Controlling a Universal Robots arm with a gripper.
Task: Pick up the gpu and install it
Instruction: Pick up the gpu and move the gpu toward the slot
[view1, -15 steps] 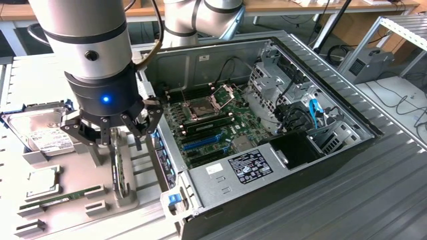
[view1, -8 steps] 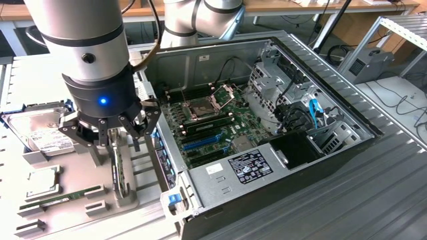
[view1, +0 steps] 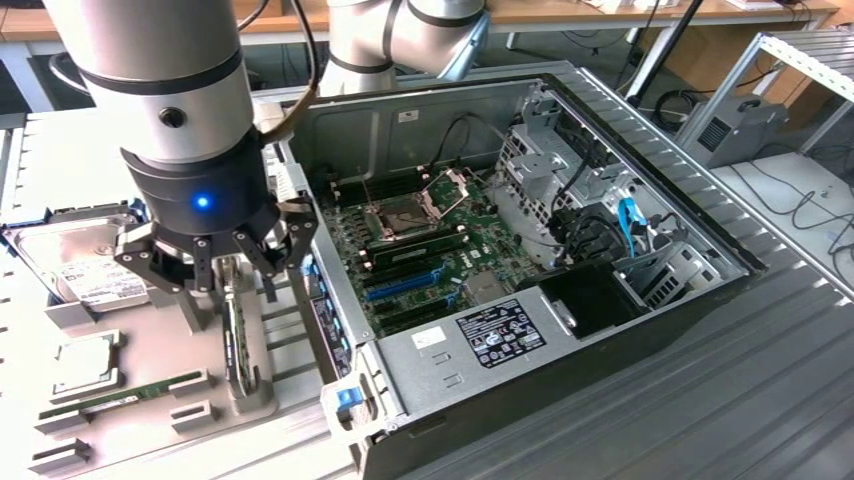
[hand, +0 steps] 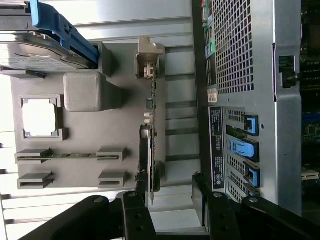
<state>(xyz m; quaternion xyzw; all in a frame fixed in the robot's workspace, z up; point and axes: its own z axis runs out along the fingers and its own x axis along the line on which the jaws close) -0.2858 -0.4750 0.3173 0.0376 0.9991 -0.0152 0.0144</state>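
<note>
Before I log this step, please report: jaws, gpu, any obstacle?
Jaws open, low over the gpu. Gpu upright on edge in grey holder, not gripped. Open computer case close beside; nothing between jaws and card.

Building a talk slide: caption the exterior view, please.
Open gripper poised over the gpu, standing on edge in its gray fixture beside the open computer case.

Call the black gripper six o'clock. Its jaws stand wide, straddling the near end of the gpu, a thin dark circuit card upright on edge in the grey plastic tray, running towards twelve. At three is the silver perforated computer case. At nine sits a square silver processor chip, at eight a slim green memory stick, at eleven a silver hard drive in a blue rail.
</note>
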